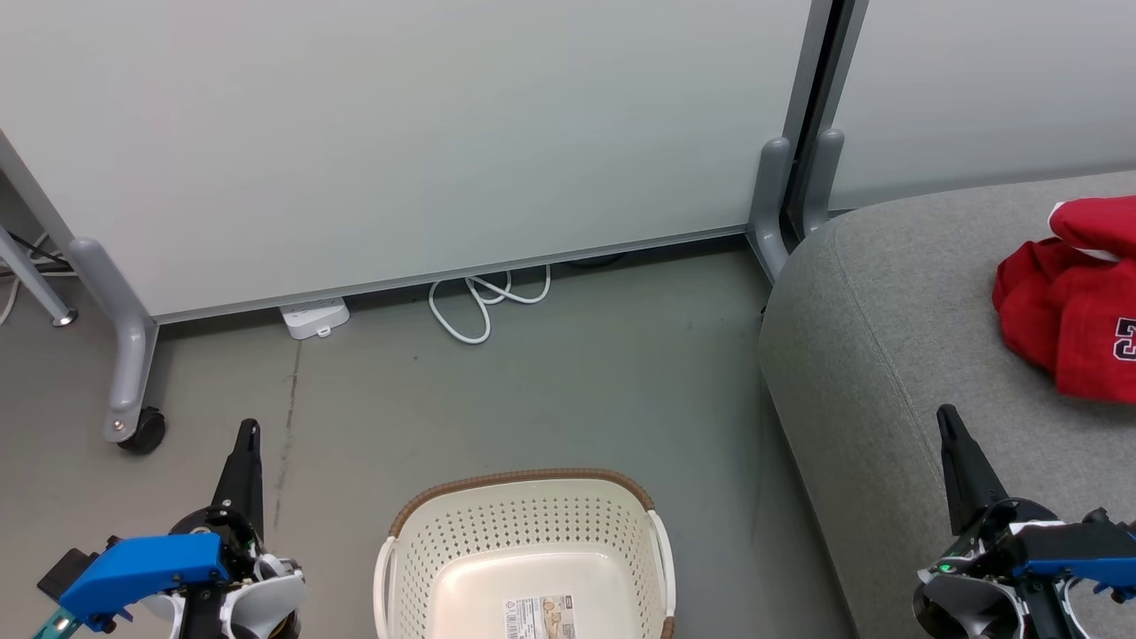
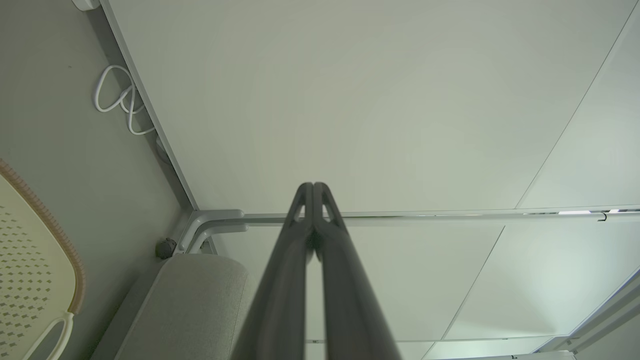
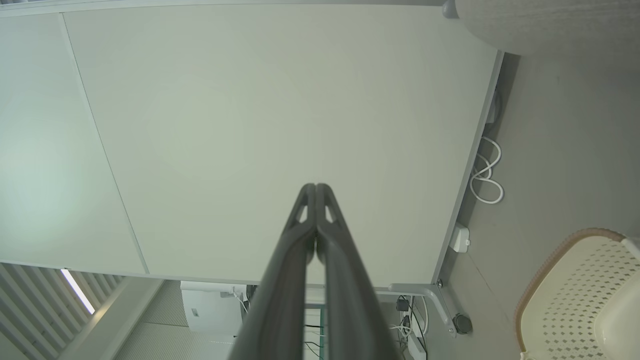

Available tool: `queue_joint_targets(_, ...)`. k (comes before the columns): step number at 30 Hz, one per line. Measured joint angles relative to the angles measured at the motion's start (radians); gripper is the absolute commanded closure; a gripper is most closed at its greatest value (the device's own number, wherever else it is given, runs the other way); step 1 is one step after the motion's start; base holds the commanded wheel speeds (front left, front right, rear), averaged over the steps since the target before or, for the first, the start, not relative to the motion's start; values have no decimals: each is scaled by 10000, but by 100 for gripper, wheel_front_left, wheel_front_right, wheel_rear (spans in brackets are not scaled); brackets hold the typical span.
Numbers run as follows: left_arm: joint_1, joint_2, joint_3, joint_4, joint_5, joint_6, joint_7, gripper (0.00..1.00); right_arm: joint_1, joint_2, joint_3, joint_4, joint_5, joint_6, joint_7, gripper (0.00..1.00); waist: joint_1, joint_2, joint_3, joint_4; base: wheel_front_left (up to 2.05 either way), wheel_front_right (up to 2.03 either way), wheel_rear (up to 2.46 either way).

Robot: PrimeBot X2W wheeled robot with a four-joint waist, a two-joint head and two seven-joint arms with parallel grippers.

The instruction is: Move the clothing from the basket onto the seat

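Left gripper [image 1: 251, 429]: fingers pressed flat together, nothing in them, tips raised over the floor [image 1: 577, 382].
Right gripper [image 1: 946, 415]: closed tight as well, empty-handed, poised over the front edge of the seat [image 1: 887, 355].
Clothing [image 1: 1069, 306]: red heap lying on the seat, ahead and to the right of the right gripper, clear of its fingers; far off to the right of the left gripper.
Basket [image 1: 524, 480]: down on the floor between the two grippers, nearer the left one, touching neither; barcode sticker [image 1: 541, 617] in plain sight on its bottom.
Straight ahead of both grippers: pale partition panel [image 1: 444, 133], with a coiled white cable [image 1: 484, 306] and a power strip [image 1: 313, 317] at its foot.
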State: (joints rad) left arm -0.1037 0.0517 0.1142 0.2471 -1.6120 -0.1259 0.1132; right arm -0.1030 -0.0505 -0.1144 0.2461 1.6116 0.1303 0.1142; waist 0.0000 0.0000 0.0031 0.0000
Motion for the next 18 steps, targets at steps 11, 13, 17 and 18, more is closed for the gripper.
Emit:
queue_joint_targets(11, 0, -2, 0, 0, 0, 0, 8, 100, 0, 0, 0, 0, 0, 0, 0, 100, 1, 0, 0, 0, 0, 0, 0)
queue_joint_targets(13, 0, -2, 0, 0, 0, 0, 8, 100, 0, 0, 0, 0, 0, 0, 0, 100, 0, 0, 0, 0, 0, 0, 0)
queue_joint_targets(17, 0, -2, 2, 0, 0, 0, 8, 100, 0, 0, 0, 0, 0, 0, 0, 100, 0, 0, 0, 0, 0, 0, 0)
queue_joint_targets(18, 0, -2, 2, 0, 0, 0, 8, 100, -1, 0, 0, 0, 0, 0, 0, 100, 0, 0, 0, 0, 0, 0, 0)
